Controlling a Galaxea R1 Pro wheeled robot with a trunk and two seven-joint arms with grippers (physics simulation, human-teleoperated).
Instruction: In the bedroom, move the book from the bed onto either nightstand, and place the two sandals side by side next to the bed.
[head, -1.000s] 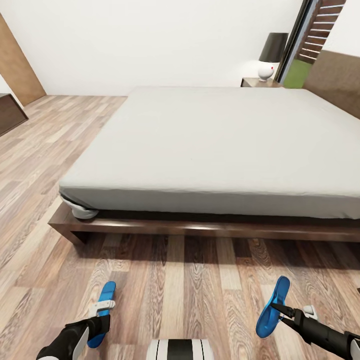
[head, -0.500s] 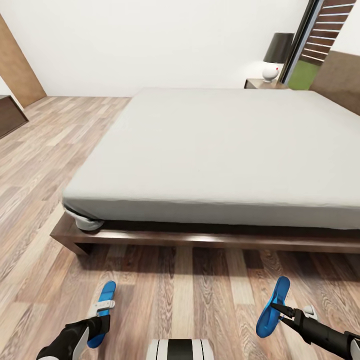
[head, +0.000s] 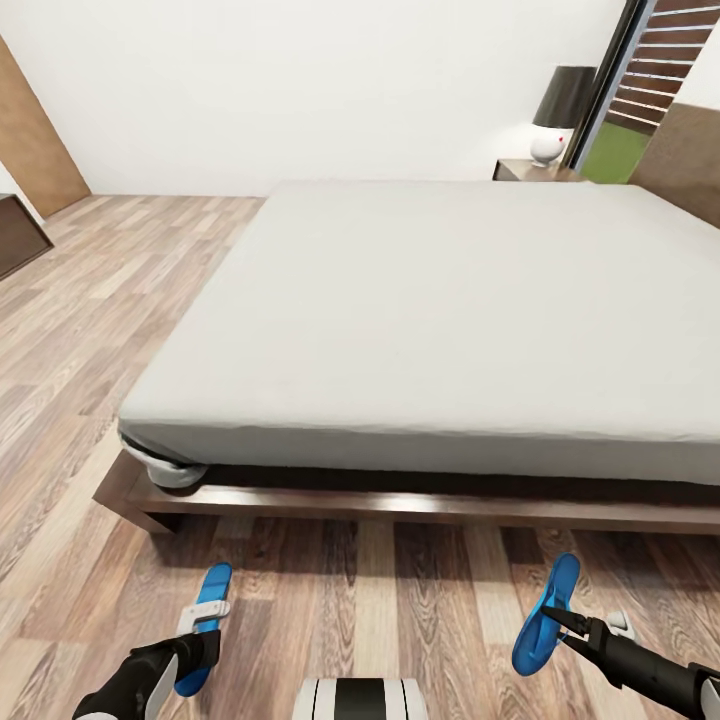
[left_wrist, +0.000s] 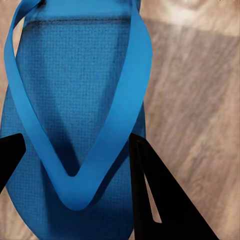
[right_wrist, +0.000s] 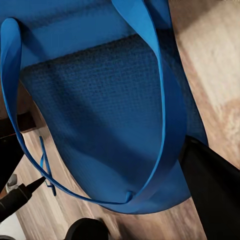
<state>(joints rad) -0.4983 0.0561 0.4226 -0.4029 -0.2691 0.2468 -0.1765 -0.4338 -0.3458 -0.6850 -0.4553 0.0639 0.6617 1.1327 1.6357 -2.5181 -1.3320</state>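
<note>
At the side of the bed, each claw is clamped on a blue sandal above the plank floor (head: 90, 330).
At seven o'clock the left claw (head: 197, 640) pinches the left sandal (head: 205, 625) flat; at five o'clock the right claw (head: 553, 618) grips the right sandal (head: 545, 615) tilted on edge. Beyond, at twelve o'clock, lies the bed (head: 440, 320) with its bare mattress; at one o'clock stands a nightstand (head: 535, 171) carrying a lamp (head: 558, 115).
</note>
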